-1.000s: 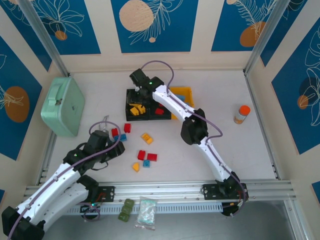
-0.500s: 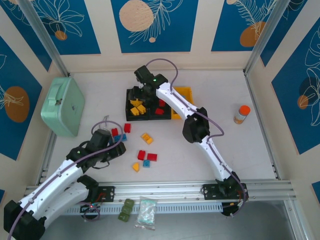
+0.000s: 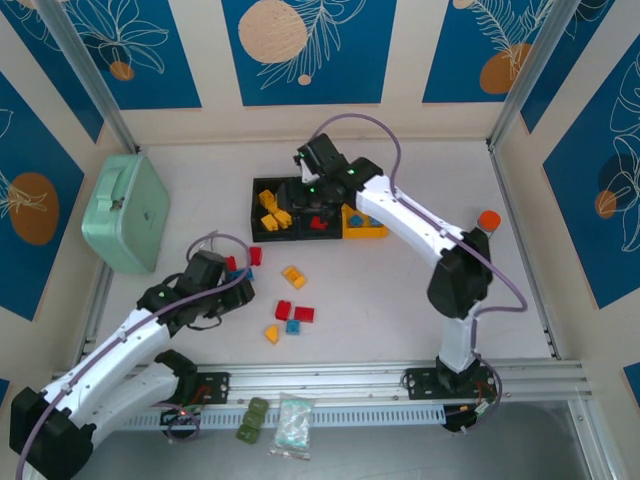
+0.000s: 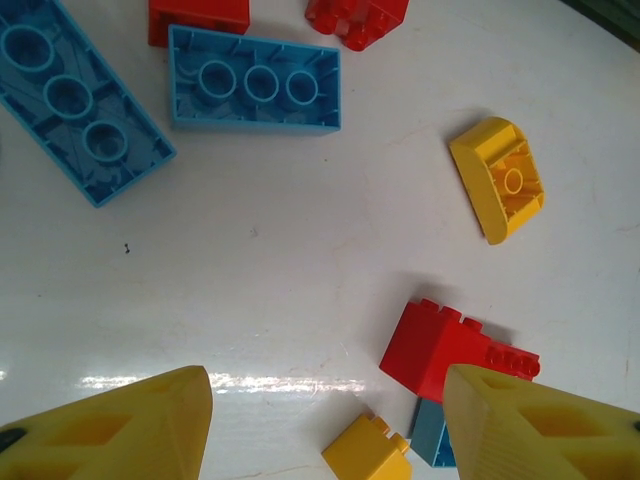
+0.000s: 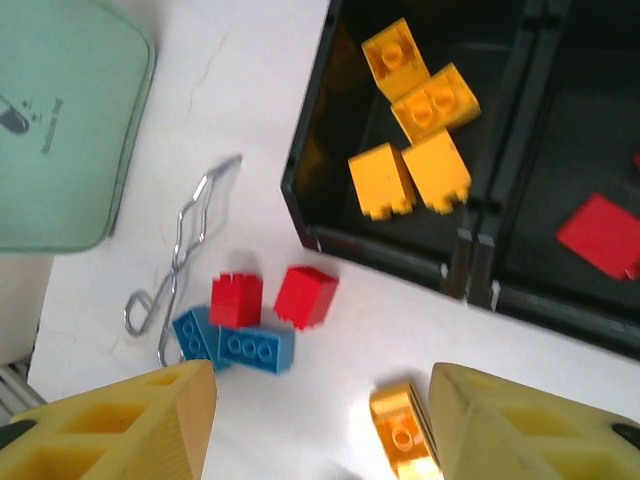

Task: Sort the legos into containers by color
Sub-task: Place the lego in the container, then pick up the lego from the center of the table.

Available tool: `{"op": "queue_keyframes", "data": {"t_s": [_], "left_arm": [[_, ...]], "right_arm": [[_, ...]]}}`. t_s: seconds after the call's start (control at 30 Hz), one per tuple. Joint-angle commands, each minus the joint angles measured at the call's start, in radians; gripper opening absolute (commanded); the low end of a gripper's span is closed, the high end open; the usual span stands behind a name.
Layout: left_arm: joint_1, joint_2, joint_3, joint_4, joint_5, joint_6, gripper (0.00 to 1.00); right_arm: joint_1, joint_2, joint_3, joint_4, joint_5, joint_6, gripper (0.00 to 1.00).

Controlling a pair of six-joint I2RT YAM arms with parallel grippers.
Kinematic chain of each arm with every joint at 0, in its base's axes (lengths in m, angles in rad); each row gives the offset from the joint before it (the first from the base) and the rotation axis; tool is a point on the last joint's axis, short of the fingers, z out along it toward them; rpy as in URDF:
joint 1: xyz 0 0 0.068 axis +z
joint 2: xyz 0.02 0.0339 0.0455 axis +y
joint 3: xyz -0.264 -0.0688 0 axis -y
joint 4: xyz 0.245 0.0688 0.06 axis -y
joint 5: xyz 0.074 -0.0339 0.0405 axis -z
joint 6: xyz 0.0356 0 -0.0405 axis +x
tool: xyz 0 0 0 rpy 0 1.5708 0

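Yellow legos (image 5: 435, 100), four in black bin (image 5: 340, 112)

Noted white, glossy worktop (image 3: 500, 300), boxed on three sides by cream walls (image 3: 205, 60). Walls faced with deep blue panels (image 3: 300, 50) printed with white leaf outlines and peach or orange discs. Aluminium posts at both back corners, left (image 3: 88, 75) and right (image 3: 534, 70). Slotted aluminium rail (image 3: 330, 378) along near edge; grey surface (image 3: 420, 450) below it. Soft, even lighting, no hard shadows. Faint streak of glare (image 4: 250, 382) on worktop in left wrist view.
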Motion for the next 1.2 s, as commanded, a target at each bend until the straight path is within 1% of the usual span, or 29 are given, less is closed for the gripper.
{"op": "queue_keyframes", "data": {"t_s": [0.0, 0.1, 0.2, 0.4, 0.53, 0.57, 0.7, 0.77, 0.87, 0.97, 1.17], "left_arm": [[0.012, 0.022, 0.048, -0.025, -0.033, 0.038, 0.63], [0.01, 0.056, 0.07, -0.04, -0.052, 0.06, 0.63], [0.011, 0.095, 0.082, -0.029, -0.048, 0.075, 0.63], [0.007, 0.182, 0.088, 0.037, 0.039, 0.12, 0.63], [-0.022, 0.254, 0.105, 0.079, 0.08, 0.142, 0.63], [-0.032, 0.272, 0.112, 0.091, 0.081, 0.143, 0.63], [-0.075, 0.358, 0.157, 0.137, 0.071, 0.142, 0.65], [-0.09, 0.407, 0.182, 0.164, 0.067, 0.14, 0.67], [-0.114, 0.498, 0.235, 0.183, 0.062, 0.138, 0.7], [-0.143, 0.6, 0.305, 0.181, 0.046, 0.142, 0.73], [-0.18, 0.782, 0.436, 0.129, 0.001, 0.122, 0.74]], "right_arm": [[0.007, -0.105, -0.164, 0.094, -0.042, -0.019, 0.59], [0.01, -0.205, -0.317, 0.135, -0.046, -0.021, 0.59], [0.013, -0.299, -0.46, 0.178, -0.057, -0.007, 0.59], [0.013, -0.442, -0.68, 0.211, -0.048, 0.033, 0.59], [0.012, -0.507, -0.775, 0.205, -0.031, 0.064, 0.59], [0.012, -0.521, -0.793, 0.201, -0.023, 0.072, 0.59], [0.0, -0.595, -0.878, 0.185, 0.015, 0.119, 0.65], [-0.01, -0.638, -0.92, 0.182, 0.028, 0.147, 0.68], [-0.033, -0.7, -0.988, 0.185, 0.027, 0.183, 0.68], [-0.049, -0.757, -1.044, 0.186, 0.02, 0.212, 0.68], [-0.059, -0.848, -1.12, 0.18, 0.023, 0.255, 0.67]]}}
